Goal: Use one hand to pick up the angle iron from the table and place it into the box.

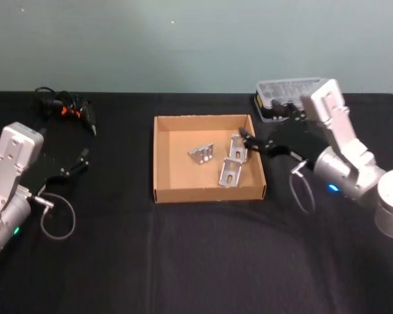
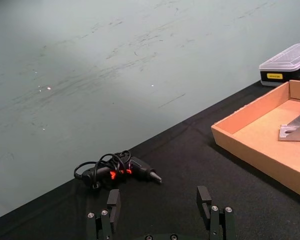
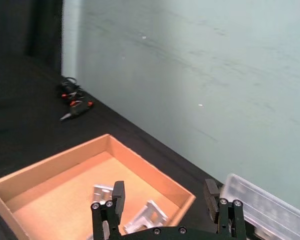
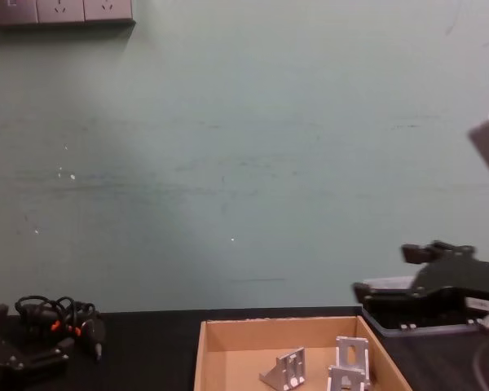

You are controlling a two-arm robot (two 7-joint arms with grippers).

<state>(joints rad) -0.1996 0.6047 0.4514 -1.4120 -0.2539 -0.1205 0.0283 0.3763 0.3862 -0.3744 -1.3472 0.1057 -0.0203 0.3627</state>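
Already three angle irons [image 1: 228,171] lay inside the box [image 1: 162,159], none visible on the desk [image 1: 196,261]. Hovering over the box's right wall, the right claw [image 1: 247,140] was spread wide and held nothing; the left claw [image 1: 84,159] sat parked, open and empty, at far left. Stiff, slick metal, these probably want pinching across one flat leg.
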